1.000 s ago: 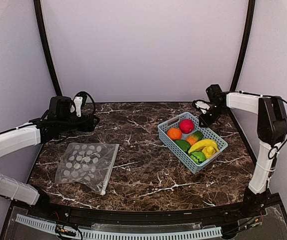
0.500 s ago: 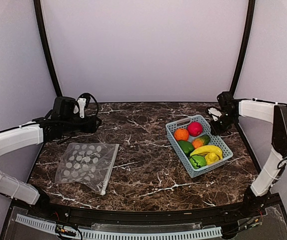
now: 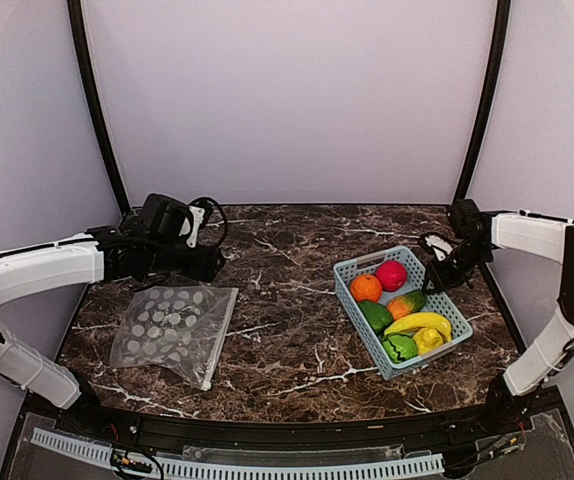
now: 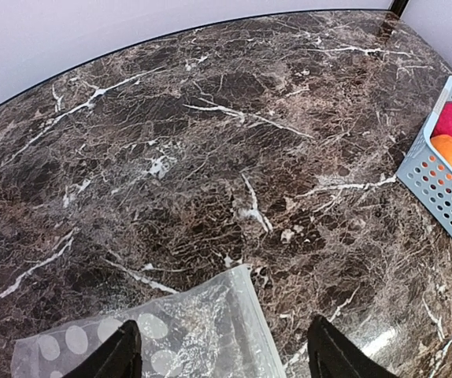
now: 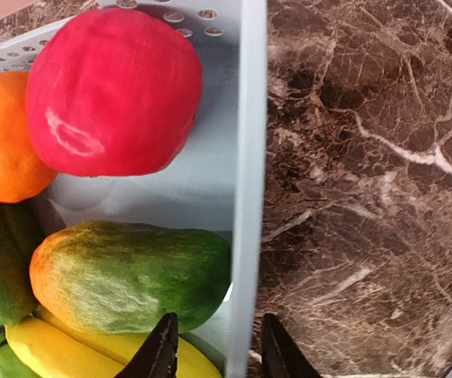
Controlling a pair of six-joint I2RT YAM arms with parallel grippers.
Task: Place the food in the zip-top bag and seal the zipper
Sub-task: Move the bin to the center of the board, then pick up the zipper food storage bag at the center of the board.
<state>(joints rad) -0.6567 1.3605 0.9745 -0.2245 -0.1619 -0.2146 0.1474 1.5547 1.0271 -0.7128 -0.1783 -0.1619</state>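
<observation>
The clear dotted zip-top bag [image 3: 172, 325] lies flat at the left front, its white zipper [image 3: 219, 335] along the right edge. My left gripper [image 3: 207, 265] hovers open over the bag's far right corner [image 4: 242, 315], touching nothing. The food lies in a light-blue basket [image 3: 360, 322]: red ball [image 3: 392, 275], orange ball [image 3: 366, 287], bananas [image 3: 417, 323], green pieces [image 3: 375, 314]. My right gripper [image 3: 437, 275] straddles the basket's far right wall [image 5: 250, 157], jaws narrowed on it. The right wrist view shows the red ball [image 5: 112, 90] and a green-orange piece [image 5: 131, 276].
The basket stands near the table's right edge [image 3: 497, 310]. Dark marble table [image 3: 287, 300] lies between bag and basket. Curved black posts [image 3: 92, 100] and pale walls close in the back and sides.
The right gripper has moved right and nearer, and the basket has slid with it. The left gripper has moved right, over the bag's far corner.
</observation>
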